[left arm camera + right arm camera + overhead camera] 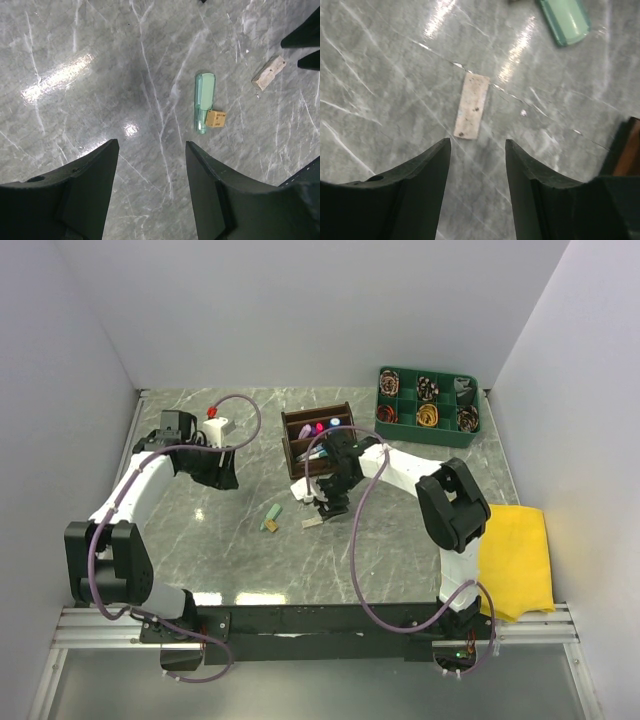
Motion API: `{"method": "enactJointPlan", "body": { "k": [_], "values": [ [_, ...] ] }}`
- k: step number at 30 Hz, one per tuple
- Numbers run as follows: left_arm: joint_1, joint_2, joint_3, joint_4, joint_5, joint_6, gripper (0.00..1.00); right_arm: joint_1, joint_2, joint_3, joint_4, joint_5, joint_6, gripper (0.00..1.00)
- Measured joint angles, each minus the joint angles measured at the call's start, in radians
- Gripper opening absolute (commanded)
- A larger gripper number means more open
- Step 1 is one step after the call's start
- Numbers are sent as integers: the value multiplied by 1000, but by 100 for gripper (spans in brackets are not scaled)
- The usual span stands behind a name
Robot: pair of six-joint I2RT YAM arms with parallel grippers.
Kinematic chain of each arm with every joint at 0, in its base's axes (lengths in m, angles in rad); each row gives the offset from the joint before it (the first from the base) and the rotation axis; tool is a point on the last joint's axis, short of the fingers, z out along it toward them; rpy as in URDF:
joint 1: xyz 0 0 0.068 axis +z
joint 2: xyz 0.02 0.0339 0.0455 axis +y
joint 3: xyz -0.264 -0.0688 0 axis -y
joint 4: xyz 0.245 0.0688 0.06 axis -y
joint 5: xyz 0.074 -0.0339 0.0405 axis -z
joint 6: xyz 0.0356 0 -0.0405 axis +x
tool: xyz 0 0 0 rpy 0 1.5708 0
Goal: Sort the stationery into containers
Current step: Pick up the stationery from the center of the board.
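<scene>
Just above the pale eraser (471, 106) hovers the right end effector (476, 145).

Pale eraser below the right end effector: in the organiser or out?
Out: the pale eraser lies flat on the marble table, clear of the brown organiser.

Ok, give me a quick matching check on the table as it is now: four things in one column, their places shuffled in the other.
Things:
1 pale eraser
2 tan block
3 yellow cloth
4 wooden organiser

Places:
A against the green highlighter
B far middle, highlighters inside
C just ahead of the open right fingers
D near right corner of the table

Pairs: 1-C, 2-A, 3-D, 4-B
</scene>
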Motion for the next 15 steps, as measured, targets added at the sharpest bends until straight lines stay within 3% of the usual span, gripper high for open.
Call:
{"method": "enactJointPlan", "body": {
  "k": [15],
  "values": [
    [19, 32, 33, 19, 8, -18, 62, 61, 12, -1, 62, 84, 195, 50]
  ]
}}
